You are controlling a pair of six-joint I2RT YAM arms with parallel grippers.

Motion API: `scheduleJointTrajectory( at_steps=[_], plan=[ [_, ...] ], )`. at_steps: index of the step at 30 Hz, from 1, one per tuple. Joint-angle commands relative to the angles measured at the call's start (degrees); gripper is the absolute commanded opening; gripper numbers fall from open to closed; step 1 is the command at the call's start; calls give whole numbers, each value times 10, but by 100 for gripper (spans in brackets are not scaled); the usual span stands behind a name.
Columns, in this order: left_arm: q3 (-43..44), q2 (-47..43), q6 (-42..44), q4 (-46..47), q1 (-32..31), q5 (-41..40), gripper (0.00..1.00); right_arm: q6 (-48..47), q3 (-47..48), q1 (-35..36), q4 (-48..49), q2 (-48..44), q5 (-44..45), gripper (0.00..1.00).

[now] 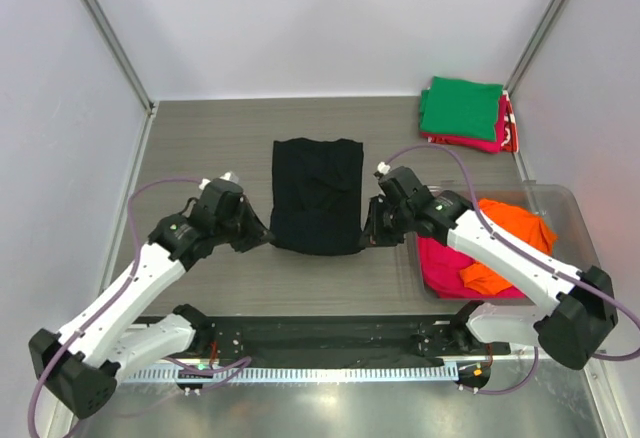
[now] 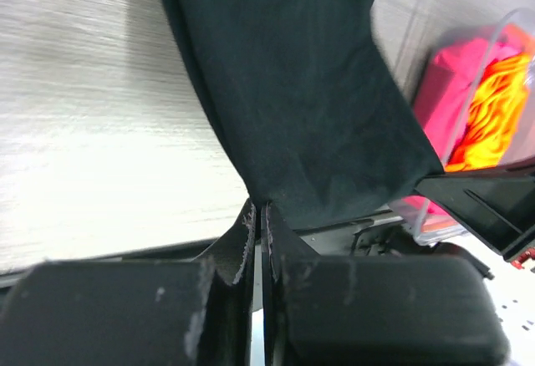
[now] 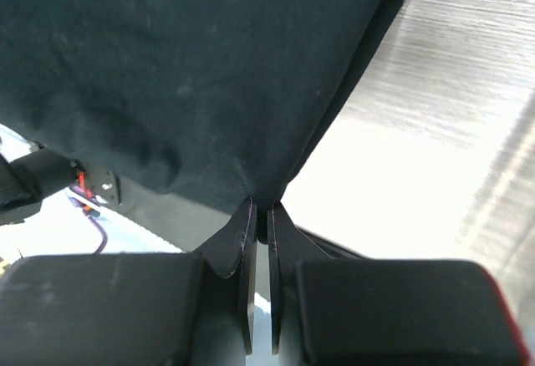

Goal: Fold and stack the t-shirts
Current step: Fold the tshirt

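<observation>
Though unclear overhead, tee (image 2: 284, 90) between jaws

Left fingers (image 1: 262, 239) and right fingers (image 1: 368, 238) touch the black t-shirt (image 1: 317, 193) — near corners.

You've got a grey wood-grain table (image 1: 200, 148) w/ three things sitting directly on it. Mid-table: black tee (image 1: 318, 188), folded to a tall rectangle. Far-right corner: a folded stack, green tee (image 1: 460, 106) on top of a pink-red tee (image 1: 480, 143), only the lower one's edges showing. Near right: clear plastic bin (image 1: 545, 190) along the right side, apart from the stack.
</observation>
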Motion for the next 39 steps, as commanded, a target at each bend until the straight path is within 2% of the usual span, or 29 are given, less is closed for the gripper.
scheduleJointTrajectory(
  at_steps=[1,6,10,18,31,39],
  plan=[
    [53,-23,-14,-83,-1,-51,0,22,53,6,-64,-28,64,1],
    [114,23,15,-99,1,-95,0,-14,139,2,-103,20,135,1],
    [183,100,44,-101,23,-94,0,-55,203,-16,-117,75,152,1],
    [282,212,93,-77,81,-62,0,-121,322,-99,-119,178,123,1],
    [424,406,143,-65,156,-36,0,-178,502,-158,-127,366,66,1],
    [535,518,158,-73,195,-8,0,-194,652,-193,-150,500,47,1]
  ],
)
